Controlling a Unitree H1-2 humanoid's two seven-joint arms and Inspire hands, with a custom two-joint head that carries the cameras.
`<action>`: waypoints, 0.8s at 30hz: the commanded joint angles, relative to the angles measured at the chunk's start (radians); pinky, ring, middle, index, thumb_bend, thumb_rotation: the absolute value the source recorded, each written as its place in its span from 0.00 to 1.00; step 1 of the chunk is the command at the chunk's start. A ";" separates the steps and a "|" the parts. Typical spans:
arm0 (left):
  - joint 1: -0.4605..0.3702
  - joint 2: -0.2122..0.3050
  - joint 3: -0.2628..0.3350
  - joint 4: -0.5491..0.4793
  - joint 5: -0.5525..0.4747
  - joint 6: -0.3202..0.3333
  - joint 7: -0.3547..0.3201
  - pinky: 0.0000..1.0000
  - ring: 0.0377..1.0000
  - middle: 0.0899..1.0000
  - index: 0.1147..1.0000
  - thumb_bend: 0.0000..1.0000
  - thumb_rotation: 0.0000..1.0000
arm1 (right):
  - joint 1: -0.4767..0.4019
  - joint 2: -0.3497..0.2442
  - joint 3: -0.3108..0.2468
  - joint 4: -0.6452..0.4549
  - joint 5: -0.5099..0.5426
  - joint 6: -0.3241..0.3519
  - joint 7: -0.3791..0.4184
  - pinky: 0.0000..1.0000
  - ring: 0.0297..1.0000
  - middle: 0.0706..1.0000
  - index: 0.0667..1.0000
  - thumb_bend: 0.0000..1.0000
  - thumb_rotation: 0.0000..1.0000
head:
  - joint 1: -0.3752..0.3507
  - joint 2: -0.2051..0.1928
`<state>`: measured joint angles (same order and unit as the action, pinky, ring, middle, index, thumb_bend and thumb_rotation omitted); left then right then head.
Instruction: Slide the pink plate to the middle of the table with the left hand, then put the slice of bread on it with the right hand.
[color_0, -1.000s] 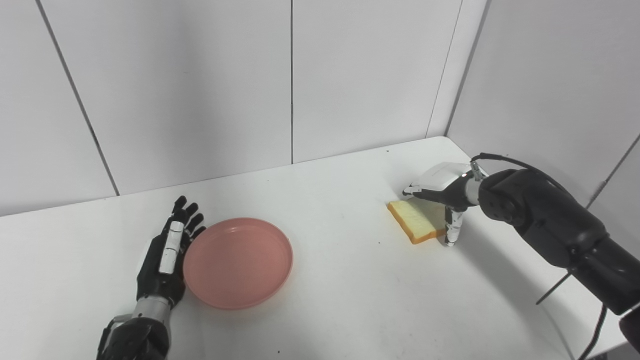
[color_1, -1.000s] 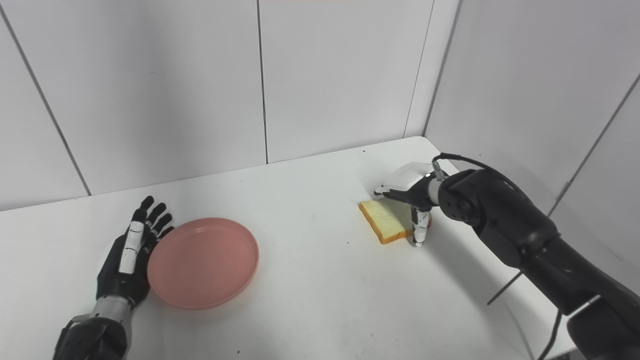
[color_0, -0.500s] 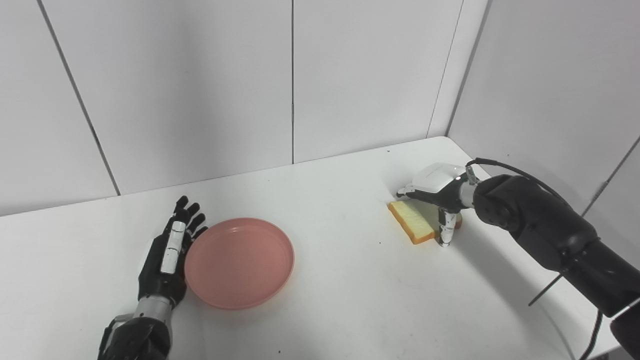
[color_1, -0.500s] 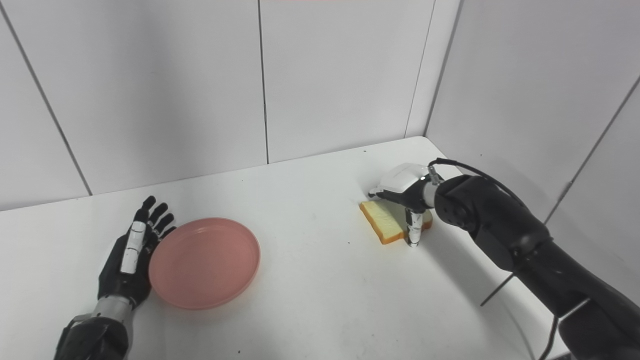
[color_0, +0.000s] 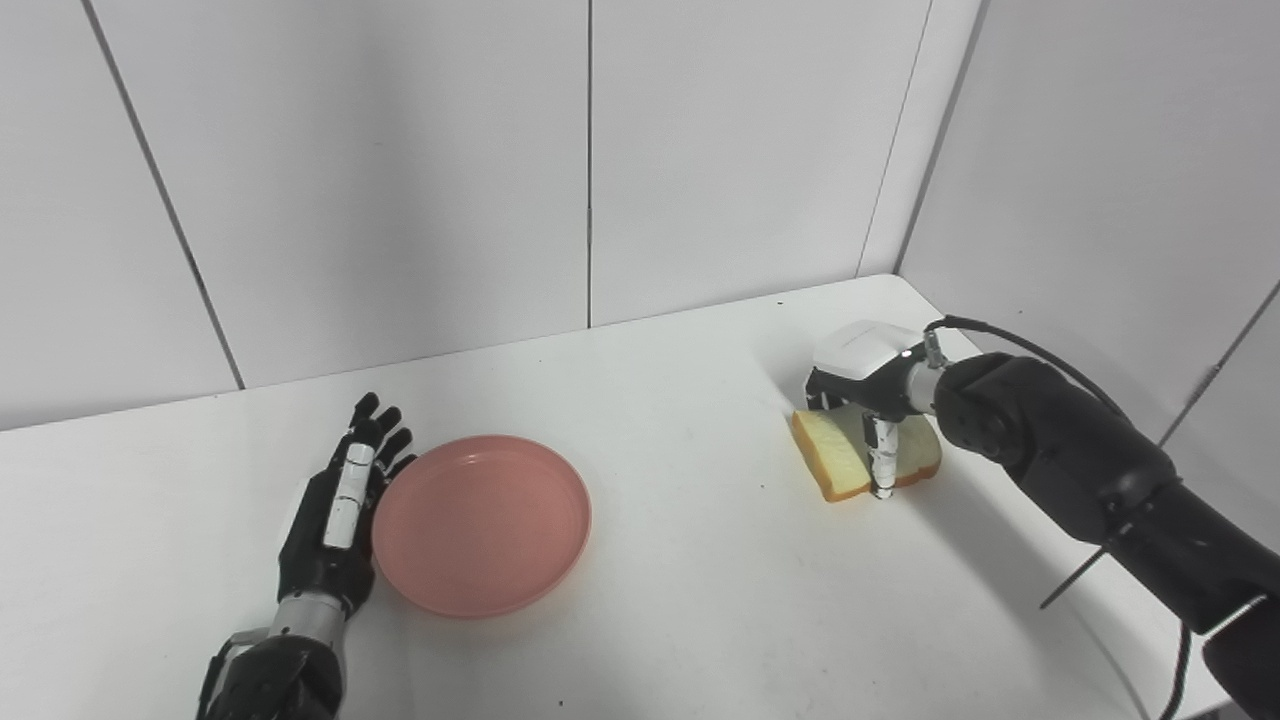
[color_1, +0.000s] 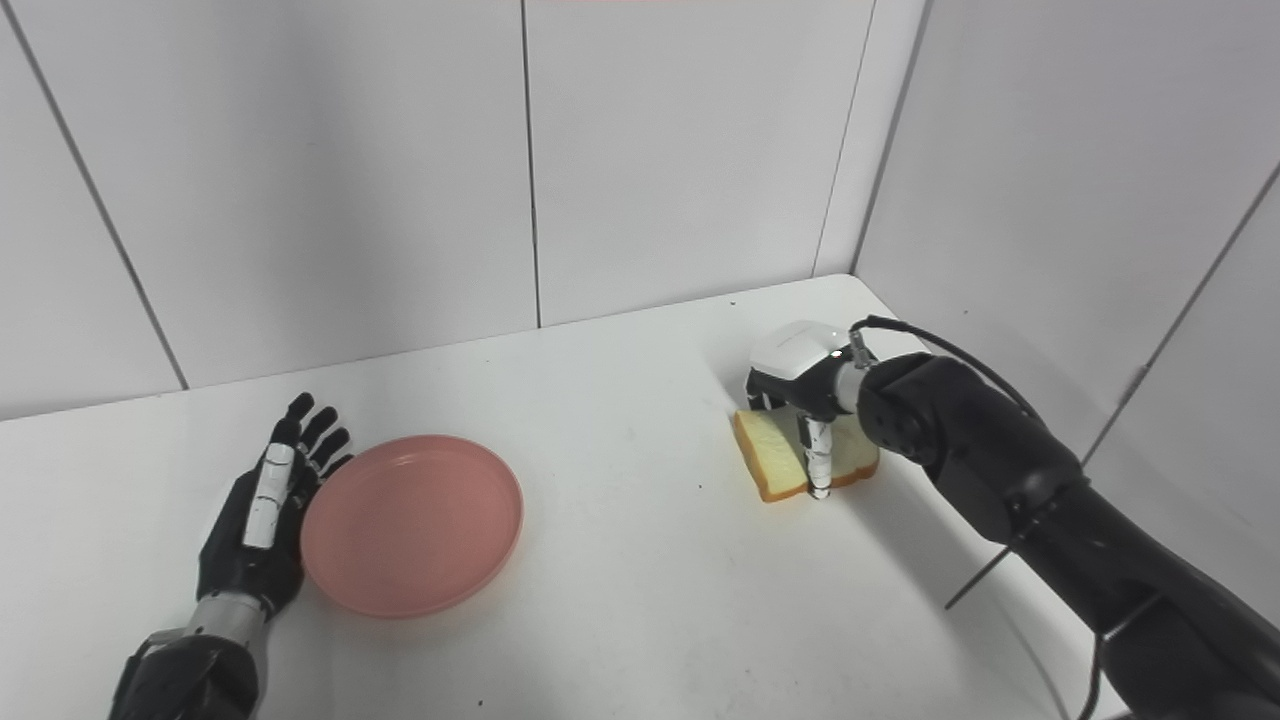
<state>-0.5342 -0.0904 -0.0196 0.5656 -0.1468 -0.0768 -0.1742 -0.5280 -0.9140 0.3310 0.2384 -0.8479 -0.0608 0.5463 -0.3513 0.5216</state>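
Plate (color_0: 482, 525) holds nothing; my left hand (color_0: 335, 520) lies flat, fingers spread, against its rim. My right hand (color_0: 868, 385) clamps the bread (color_0: 862, 452).

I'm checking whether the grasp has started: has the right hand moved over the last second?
Yes. The right hand has swung left, toward the table's middle, and its fingers now curl down over the slice of bread, whose right end, covered before, now shows.

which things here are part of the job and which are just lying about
Job:
- pink plate
- slice of bread
- left hand, open beside the plate
- right hand, over the bread

Lying about:
- nothing loose; only the white table and wall panels
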 joint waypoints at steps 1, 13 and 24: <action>-0.010 -0.002 -0.001 -0.012 0.004 0.007 0.002 0.91 0.94 0.95 0.95 0.82 0.80 | 0.017 -0.006 0.024 0.025 -0.009 -0.002 0.037 0.37 0.42 0.43 0.48 0.52 0.01 | 0.000 0.001; -0.010 -0.008 -0.006 -0.020 0.005 0.016 0.006 0.90 0.94 0.96 0.95 0.82 0.80 | 0.022 -0.040 0.009 -0.064 0.015 -0.005 0.068 0.32 0.37 0.42 0.49 0.52 0.01 | 0.018 0.011; -0.009 -0.023 -0.020 -0.034 0.028 0.023 0.028 0.85 0.94 0.97 0.96 0.86 0.79 | -0.018 -0.017 -0.040 -0.292 0.079 0.031 0.182 0.32 0.38 0.43 0.48 0.52 0.02 | 0.043 0.019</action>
<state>-0.5310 -0.1003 -0.0345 0.5481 -0.1292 -0.0616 -0.1532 -0.4897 -0.9175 0.3198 -0.0141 -0.7809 -0.0530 0.7158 -0.3099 0.5384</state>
